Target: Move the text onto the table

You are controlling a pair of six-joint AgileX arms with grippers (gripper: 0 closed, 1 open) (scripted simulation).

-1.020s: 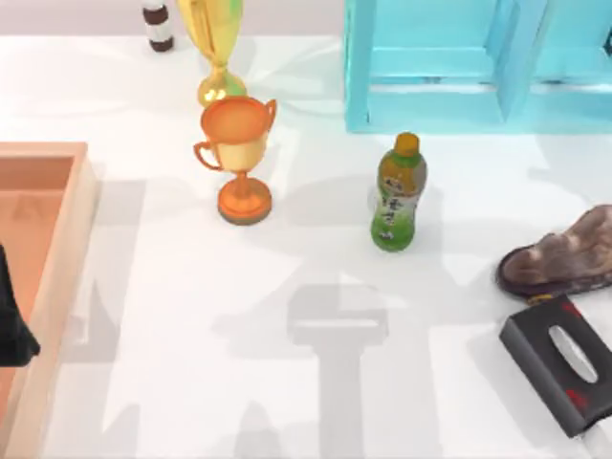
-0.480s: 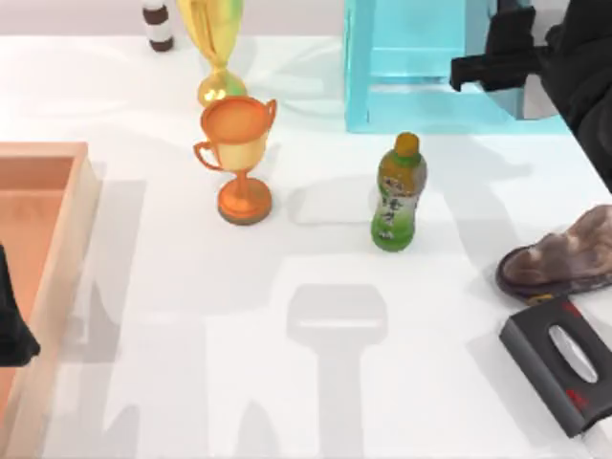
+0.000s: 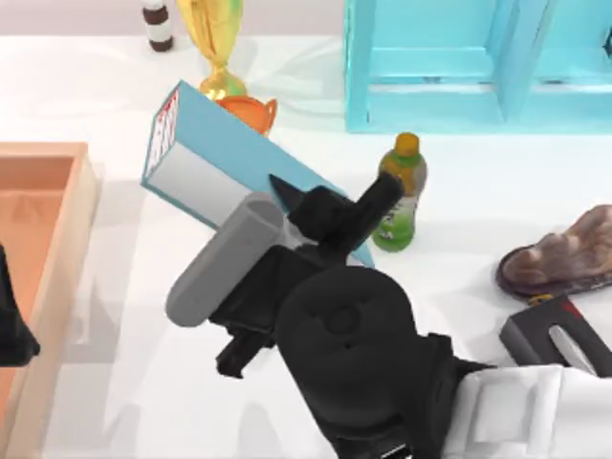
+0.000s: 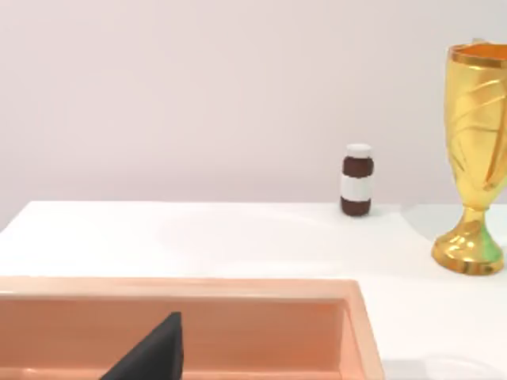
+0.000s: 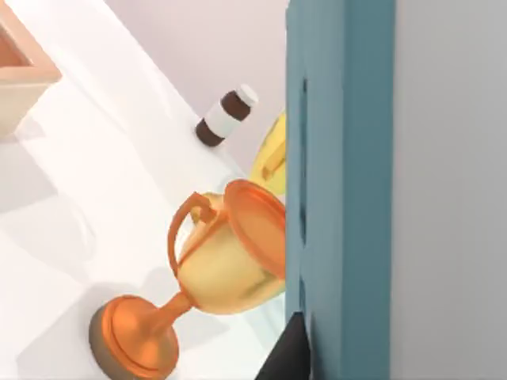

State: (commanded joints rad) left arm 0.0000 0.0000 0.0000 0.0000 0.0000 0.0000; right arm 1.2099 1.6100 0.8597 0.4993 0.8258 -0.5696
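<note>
table (image 3: 191, 382): glossy white, crowded at the far side
book (image 3: 225, 158): held tilted in the air over the orange trophy (image 5: 214, 273)
right gripper (image 3: 320, 215): clamped on the book's edge
left gripper (image 3: 11, 330): parked over the tray (image 3: 57, 258), fingers unclear
tip: lower flat onto open table, clear of the trophy and bottle (image 3: 400, 191)

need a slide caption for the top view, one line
Right gripper carries the teal book above the orange trophy, beside the green bottle.

Around me, a plain pale pinkish wall (image 4: 198, 95) rises behind the glossy white surface (image 3: 172, 382), where soft grey shadows lie, and a cyan shelf unit (image 3: 478, 67) stands at its far right side.
</note>
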